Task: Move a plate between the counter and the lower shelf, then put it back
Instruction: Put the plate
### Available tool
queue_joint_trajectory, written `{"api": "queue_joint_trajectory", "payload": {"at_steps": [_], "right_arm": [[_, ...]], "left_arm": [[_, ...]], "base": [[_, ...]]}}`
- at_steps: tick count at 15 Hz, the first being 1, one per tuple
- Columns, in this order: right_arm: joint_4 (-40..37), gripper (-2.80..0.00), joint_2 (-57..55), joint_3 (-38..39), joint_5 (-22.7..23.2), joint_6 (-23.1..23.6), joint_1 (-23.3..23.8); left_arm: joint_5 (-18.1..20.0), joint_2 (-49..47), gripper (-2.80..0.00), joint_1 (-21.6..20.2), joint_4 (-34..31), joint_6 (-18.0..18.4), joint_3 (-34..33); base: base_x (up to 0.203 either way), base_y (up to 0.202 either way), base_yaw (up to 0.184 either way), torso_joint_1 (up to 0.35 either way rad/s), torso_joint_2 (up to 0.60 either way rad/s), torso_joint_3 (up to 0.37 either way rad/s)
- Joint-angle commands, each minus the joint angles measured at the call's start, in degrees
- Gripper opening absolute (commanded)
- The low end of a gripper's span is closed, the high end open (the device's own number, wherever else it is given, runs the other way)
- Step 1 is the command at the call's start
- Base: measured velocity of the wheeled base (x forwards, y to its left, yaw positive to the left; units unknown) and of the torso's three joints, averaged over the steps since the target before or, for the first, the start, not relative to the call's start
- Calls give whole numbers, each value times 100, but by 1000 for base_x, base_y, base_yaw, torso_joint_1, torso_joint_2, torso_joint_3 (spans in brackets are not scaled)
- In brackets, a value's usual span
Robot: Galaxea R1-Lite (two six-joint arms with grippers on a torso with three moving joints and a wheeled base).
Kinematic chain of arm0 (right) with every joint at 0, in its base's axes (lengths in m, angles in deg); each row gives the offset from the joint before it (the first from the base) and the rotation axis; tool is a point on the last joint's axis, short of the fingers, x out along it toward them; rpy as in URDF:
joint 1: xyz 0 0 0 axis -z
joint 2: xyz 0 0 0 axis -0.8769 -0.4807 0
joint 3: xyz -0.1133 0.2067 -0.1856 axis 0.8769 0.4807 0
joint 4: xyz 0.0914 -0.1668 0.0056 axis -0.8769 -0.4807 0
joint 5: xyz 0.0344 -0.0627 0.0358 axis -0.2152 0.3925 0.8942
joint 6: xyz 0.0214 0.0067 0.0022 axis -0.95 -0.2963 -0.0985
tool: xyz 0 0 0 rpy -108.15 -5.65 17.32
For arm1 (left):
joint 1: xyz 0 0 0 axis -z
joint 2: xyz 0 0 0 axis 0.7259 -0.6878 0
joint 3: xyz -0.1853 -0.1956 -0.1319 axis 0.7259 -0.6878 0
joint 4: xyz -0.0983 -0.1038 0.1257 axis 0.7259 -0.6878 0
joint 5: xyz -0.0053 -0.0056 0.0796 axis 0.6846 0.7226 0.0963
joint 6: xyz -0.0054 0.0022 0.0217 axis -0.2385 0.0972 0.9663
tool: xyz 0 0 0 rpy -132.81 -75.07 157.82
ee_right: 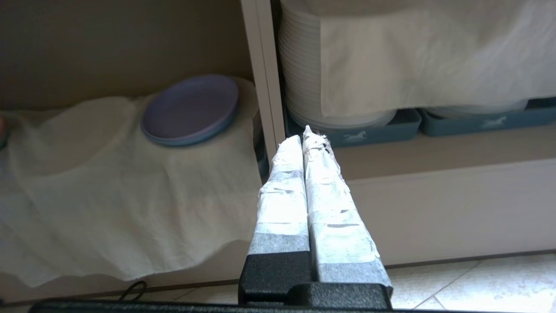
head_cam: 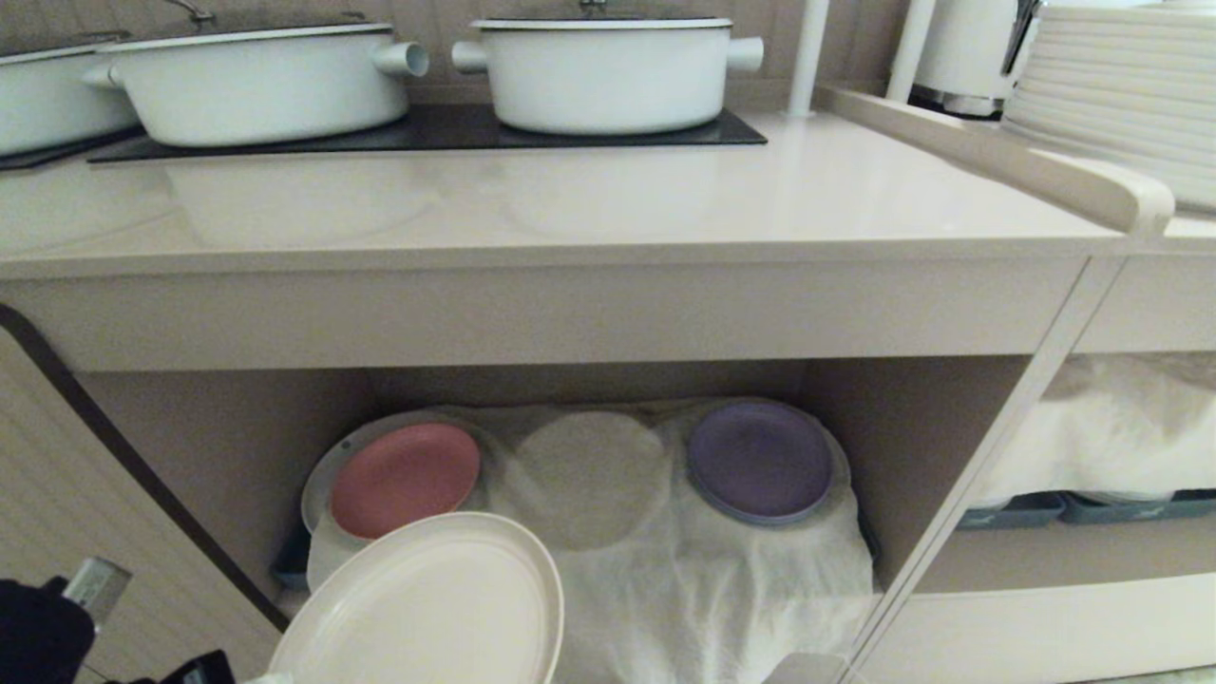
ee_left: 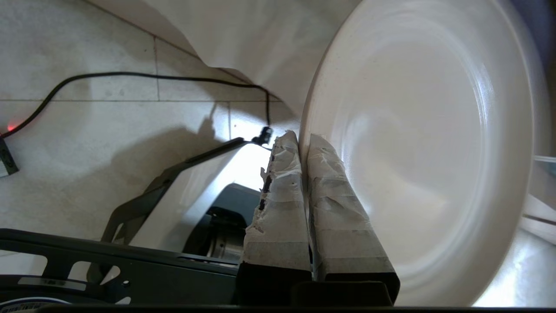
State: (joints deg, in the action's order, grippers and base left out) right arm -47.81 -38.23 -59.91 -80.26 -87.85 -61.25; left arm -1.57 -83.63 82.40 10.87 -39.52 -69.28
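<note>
Your left gripper (ee_left: 303, 141): clenched on the rim of the plate (head_cam: 427, 608), one taped finger on each face of it. You hold the plate tilted, low at the left, in front of the lower shelf (head_cam: 912, 446) and clear of its cloth (head_cam: 722, 589).

Your right gripper (ee_right: 304, 137): fingers pressed together, holding nothing, hanging before the post between the shelf and the neighbouring recess.

On your shelf: a pink plate (head_cam: 404, 478) at the left on a larger pale plate, a purple plate (head_cam: 760, 459) at the right, and between them a round shape under the cloth.

On your counter (head_cam: 570, 218): three white lidded pots (head_cam: 608, 71) on the black hob (head_cam: 427, 133). No plate lies on it.

To your right: stacked white plates (head_cam: 1121, 85) on the adjoining top; more white plates under a cloth in grey trays (ee_right: 391, 128) below.
</note>
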Motion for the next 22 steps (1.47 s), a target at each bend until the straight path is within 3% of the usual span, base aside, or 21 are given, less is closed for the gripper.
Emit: {"api": "queue_joint_trajectory", "payload": {"at_steps": [1, 22], "right_arm": [[-2, -280, 0, 0, -1, 0, -2], [6, -280, 0, 0, -1, 10, -2]], "left_arm": [[-10, -19, -280, 1, -5, -26, 8], [-10, -98, -280, -8, 4, 10, 132]], "base": [[0, 0, 0, 178, -480, -285], [0, 0, 0, 225, -511, -288]]}}
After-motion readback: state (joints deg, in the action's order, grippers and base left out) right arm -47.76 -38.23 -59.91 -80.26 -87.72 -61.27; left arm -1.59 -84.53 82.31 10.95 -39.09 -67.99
